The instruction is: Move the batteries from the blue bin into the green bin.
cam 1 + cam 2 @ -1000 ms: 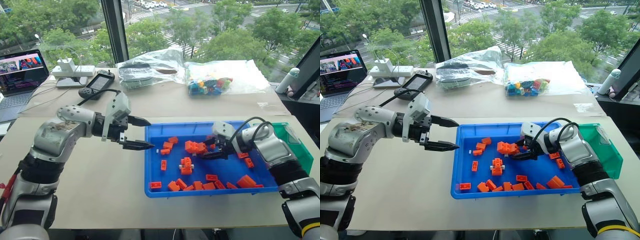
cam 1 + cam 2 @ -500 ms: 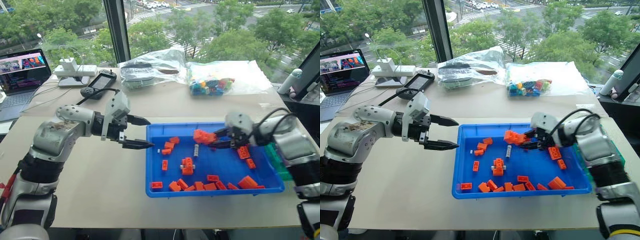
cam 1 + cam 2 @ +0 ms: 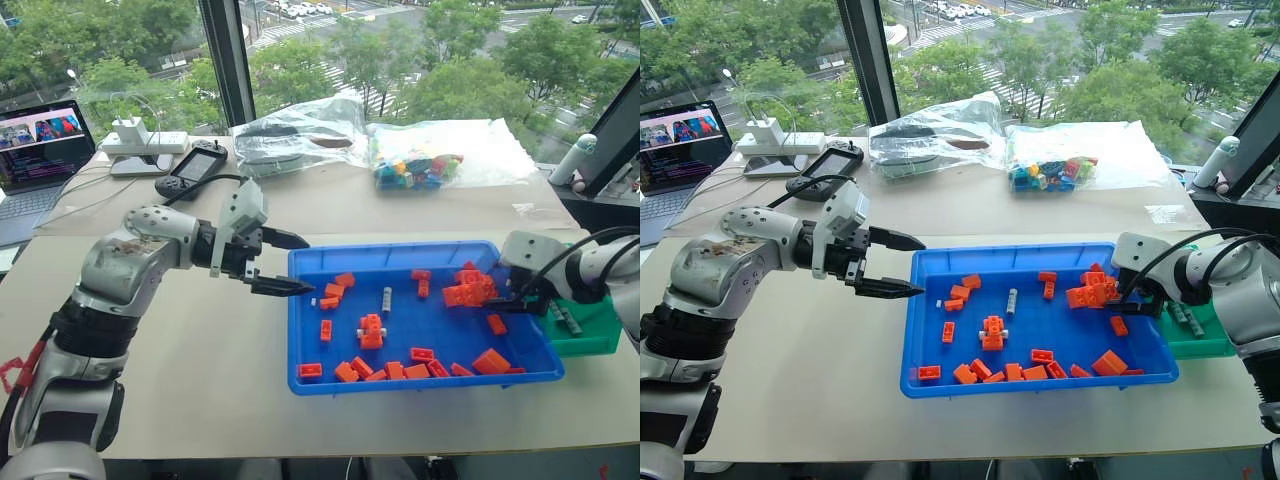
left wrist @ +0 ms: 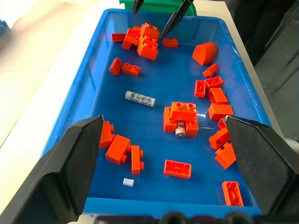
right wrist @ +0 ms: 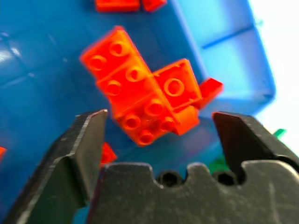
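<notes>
The blue bin [image 3: 300, 330] holds many orange bricks and a grey battery [image 3: 386, 298] lying loose near its middle, the same battery [image 4: 140, 98] that shows in the left wrist view. A second battery [image 4: 180, 130] pokes out from under a brick stack. At the right, the green bin [image 3: 600, 335] holds slim grey batteries [image 3: 1182, 318]. My right gripper [image 3: 505, 298] is open at the blue bin's right end, with a clump of orange bricks [image 5: 145, 98] lying just ahead of its fingers. My left gripper [image 3: 278, 264] hovers open over the bin's left rim, holding nothing.
Behind the bins, on the table, lie a bag of coloured bricks [image 3: 420, 168], a clear bag with dark items [image 3: 300, 135], a handheld controller [image 3: 190, 168], a power strip [image 3: 145, 142] and a laptop [image 3: 40, 150]. A bottle [image 3: 575, 160] stands far right.
My right gripper rose out of the brick pile with a clump of orange bricks, swung right towards the green bin and opened. A battery dropped loose mid-bin. The left arm held still.
</notes>
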Controlling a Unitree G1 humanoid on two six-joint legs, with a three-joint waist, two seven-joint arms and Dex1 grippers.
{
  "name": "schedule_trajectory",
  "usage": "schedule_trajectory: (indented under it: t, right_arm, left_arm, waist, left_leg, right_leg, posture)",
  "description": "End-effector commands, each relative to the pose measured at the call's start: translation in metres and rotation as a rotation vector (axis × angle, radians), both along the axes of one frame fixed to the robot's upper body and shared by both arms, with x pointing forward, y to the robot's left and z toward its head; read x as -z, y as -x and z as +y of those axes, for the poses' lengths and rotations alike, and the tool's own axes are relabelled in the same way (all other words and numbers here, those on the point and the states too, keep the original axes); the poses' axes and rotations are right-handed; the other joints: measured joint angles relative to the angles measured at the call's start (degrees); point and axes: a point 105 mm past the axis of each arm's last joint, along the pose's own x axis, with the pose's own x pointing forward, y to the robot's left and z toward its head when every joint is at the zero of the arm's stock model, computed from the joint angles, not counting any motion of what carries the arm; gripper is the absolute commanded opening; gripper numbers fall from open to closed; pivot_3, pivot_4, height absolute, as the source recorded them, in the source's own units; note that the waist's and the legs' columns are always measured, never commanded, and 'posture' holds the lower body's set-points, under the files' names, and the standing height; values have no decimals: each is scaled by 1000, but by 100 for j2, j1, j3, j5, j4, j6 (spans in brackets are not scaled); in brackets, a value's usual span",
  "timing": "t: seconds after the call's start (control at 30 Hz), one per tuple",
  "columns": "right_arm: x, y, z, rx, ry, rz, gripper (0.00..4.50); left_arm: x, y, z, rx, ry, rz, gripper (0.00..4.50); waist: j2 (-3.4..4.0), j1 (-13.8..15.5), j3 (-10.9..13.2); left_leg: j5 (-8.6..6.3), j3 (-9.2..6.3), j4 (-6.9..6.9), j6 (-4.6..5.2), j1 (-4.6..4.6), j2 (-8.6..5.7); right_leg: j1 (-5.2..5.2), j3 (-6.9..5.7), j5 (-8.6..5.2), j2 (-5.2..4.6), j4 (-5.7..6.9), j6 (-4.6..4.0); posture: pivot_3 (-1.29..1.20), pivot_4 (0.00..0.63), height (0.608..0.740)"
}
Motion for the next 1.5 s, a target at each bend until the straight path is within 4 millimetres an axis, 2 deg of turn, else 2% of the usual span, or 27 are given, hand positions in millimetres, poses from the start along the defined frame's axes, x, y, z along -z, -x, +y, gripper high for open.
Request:
schedule_trajectory:
  t: [0.03, 0.1, 0.17, 0.27, 0.6, 0.97, 1.0, 1.03, 1.1, 1.17, 1.3, 1.5]
  right_arm:
    - [-20, 3, 41, -105, -163, -22, 4492]
    - [-11, 5, 70, -200, -213, 8, 4492]
    - [-4, 6, 86, -245, -238, 30, 4492]
    - [17, 3, 103, -294, -259, 99, 4492]
    - [41, -10, 100, -298, -314, 212, 4492]
    - [67, -9, 102, -284, -326, 296, 4492]
    - [70, -9, 101, -280, -323, 297, 3957]
    - [73, -9, 99, -274, -313, 301, 3810]
    - [78, -8, 96, -264, -297, 304, 3181]
    - [75, -8, 94, -251, -317, 292, 2532]
    - [53, -8, 94, -251, -354, 229, 2524]
    - [-9, -5, 83, -182, -462, 92, 2524]
  left_arm:
    - [-10, 0, 4, -10, -7, -51, 4500]
    - [-11, 0, 6, -20, -7, -51, 4500]
    - [-10, 1, 7, -24, -8, -51, 4500]
    - [-11, 3, 8, -35, -8, -52, 4500]
    - [-8, 9, 14, -71, -22, -58, 4500]
    - [-6, 12, 18, -91, -26, -58, 4500]
    - [-6, 12, 18, -91, -26, -58, 4500]
    - [-6, 12, 17, -90, -25, -57, 4500]
    - [-6, 12, 17, -89, -24, -57, 4500]
    - [-6, 11, 17, -87, -17, -56, 4500]
    - [-7, 10, 15, -79, 3, -51, 4500]
    - [-8, 10, 9, -61, 28, -43, 4500]
  waist:
    - [0, -11, 0]
    - [-1, -9, 0]
    - [0, -5, 0]
    - [0, 24, 0]
    - [1, 83, 1]
    - [1, 81, 1]
    - [1, 81, 1]
    - [1, 81, 1]
    - [1, 81, 1]
    - [1, 81, 1]
    - [1, 86, 1]
    - [1, 102, 2]
  left_leg:
    - [0, 0, 0, 0, 0, 1]
    - [0, -6, -1, 0, -1, 1]
    - [0, -10, -1, 0, -1, 0]
    - [0, -14, -1, 0, -2, -3]
    - [0, -9, 0, -1, -1, -3]
    - [0, -8, 0, -1, -1, -3]
    - [0, -8, 0, -1, -1, -3]
    - [0, -8, 0, -1, -1, -3]
    - [0, -7, 0, -1, -1, -2]
    - [0, -7, 0, -1, 0, -2]
    - [0, -8, 0, -1, 1, -3]
    - [0, -13, 0, -1, -1, -3]
  right_leg:
    - [1, -2, 0, 3, 1, 0]
    - [2, -3, 0, 2, 3, 0]
    - [3, -4, 0, 0, 4, 0]
    - [3, -3, 0, -3, 4, 0]
    - [2, -3, 0, -4, 1, 0]
    - [1, -4, 0, -3, 3, 0]
    - [2, -4, 0, -3, 3, 0]
    - [2, -4, 0, -4, 4, 0]
    - [2, -4, 0, -3, 4, 0]
    - [2, -4, 0, -2, 4, 0]
    - [4, -4, 0, -4, 4, 0]
    - [2, -4, 0, -4, 6, 0]
  posture:
    - [0, 150, 732]
    - [0, 150, 732]
    - [0, 150, 732]
    - [0, 150, 732]
    - [0, 150, 732]
    - [0, 150, 732]
    - [0, 150, 732]
    - [0, 150, 732]
    - [0, 150, 732]
    - [0, 150, 732]
    - [0, 150, 732]
    - [0, 150, 732]
